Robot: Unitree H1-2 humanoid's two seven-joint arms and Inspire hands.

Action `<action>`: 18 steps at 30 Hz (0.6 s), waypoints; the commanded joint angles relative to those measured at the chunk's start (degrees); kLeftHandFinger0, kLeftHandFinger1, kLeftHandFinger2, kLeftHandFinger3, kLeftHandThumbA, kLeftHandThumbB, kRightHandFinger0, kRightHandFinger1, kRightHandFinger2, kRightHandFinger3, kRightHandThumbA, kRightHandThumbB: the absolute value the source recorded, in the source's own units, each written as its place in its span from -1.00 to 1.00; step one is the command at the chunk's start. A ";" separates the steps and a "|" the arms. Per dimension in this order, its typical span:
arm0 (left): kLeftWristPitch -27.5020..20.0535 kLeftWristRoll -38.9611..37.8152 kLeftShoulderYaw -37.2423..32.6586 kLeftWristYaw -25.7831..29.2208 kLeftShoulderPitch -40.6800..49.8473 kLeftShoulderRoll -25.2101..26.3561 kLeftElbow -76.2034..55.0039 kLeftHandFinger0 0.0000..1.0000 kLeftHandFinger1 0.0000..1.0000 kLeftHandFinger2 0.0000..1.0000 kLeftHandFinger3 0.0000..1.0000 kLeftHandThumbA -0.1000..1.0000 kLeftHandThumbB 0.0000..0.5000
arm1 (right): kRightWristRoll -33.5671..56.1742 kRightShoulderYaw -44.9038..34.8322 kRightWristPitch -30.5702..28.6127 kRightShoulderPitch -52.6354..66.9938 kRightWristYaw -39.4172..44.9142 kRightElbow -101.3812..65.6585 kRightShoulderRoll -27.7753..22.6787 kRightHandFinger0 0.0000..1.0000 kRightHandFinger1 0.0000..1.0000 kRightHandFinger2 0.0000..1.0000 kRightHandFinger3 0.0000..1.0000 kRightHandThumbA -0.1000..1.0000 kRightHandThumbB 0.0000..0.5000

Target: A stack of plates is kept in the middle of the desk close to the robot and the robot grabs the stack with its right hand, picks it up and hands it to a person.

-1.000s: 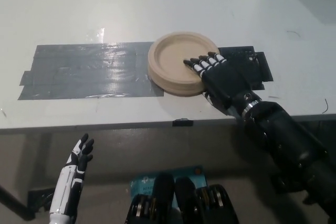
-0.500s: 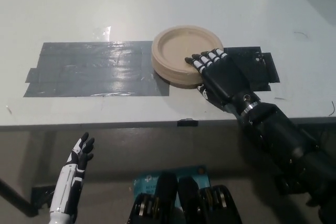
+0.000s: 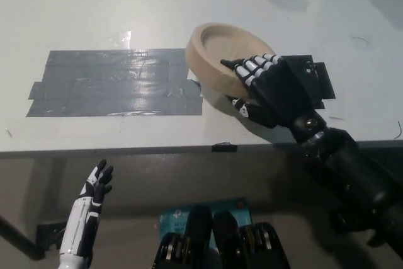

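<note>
The white surface (image 3: pixel 126 11) carries a broad patch of dark grey tape (image 3: pixel 116 83) across its middle. At the tape's right end, the tan stack of plates (image 3: pixel 223 51) is tilted, its near edge raised off the surface. The black right hand (image 3: pixel 274 86) is clamped on that near rim. The white left hand (image 3: pixel 94 193) rests below the surface edge, fingers apart, holding nothing

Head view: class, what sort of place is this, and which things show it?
Probably a robotics lab or test room: a plain white desk marked with grey tape strips, and a black right hand gripping a plate stack. The white left hand rests below.
</note>
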 commanded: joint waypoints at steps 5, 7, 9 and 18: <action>-1.42 -0.52 0.10 -0.32 -0.61 1.08 -1.35 1.00 1.00 1.00 1.00 1.00 -1.00 | 1.74 -8.15 -2.21 -2.27 0.94 -24.67 -4.26 -1.00 -0.95 0.14 -0.57 -1.00 0.01; -0.73 -0.38 0.05 -0.35 -0.27 1.02 -1.90 1.00 1.00 1.00 1.00 1.00 -1.00 | 0.99 -7.87 -2.15 -2.26 0.81 -23.65 -3.56 -1.00 -1.00 0.10 -0.60 -1.00 0.20; -0.56 -0.28 -0.08 -0.39 0.19 0.98 -2.36 1.00 1.00 1.00 1.00 1.00 -1.00 | 0.66 -7.83 -1.84 -2.22 2.24 -22.78 -3.12 -1.00 -1.00 0.06 -0.42 -1.00 0.23; -1.00 0.44 -0.46 -0.37 1.17 1.45 -2.82 1.00 1.00 1.00 1.00 1.00 -1.00 | -1.04 -7.53 -2.63 -6.58 1.02 -11.73 -0.14 -1.00 -1.00 -0.12 -0.49 -1.00 0.32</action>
